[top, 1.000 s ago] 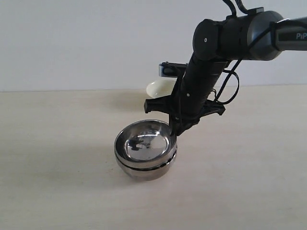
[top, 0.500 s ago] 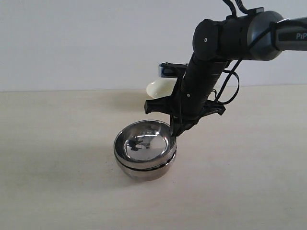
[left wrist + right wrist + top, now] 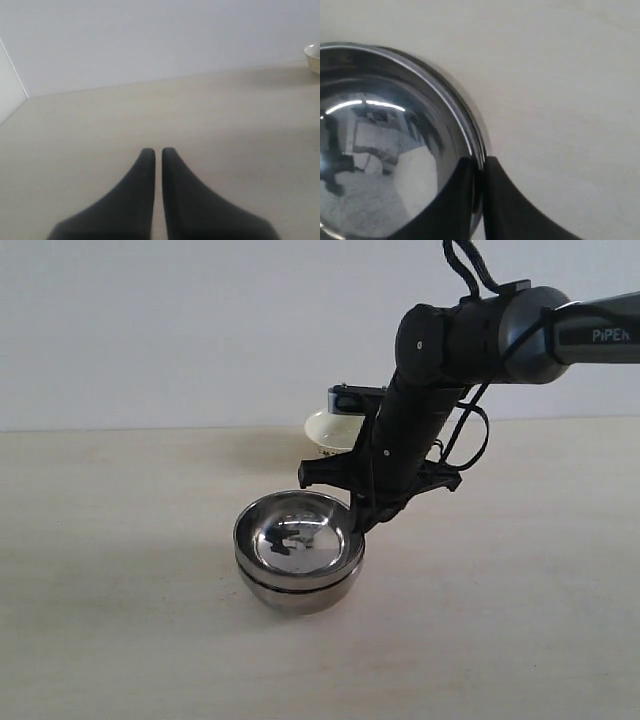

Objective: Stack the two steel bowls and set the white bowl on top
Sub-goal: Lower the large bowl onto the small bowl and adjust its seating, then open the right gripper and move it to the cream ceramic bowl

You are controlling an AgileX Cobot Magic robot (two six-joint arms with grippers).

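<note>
Your right gripper clamps the rim of the top steel bowl, nesting it in the lower steel bowl; white bowl waits behind them.

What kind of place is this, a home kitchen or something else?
Probably a robot lab or test bench, not a kitchen: a pale tabletop against a plain white wall, a black robot arm, with stacked steel bowls and a white bowl.
</note>
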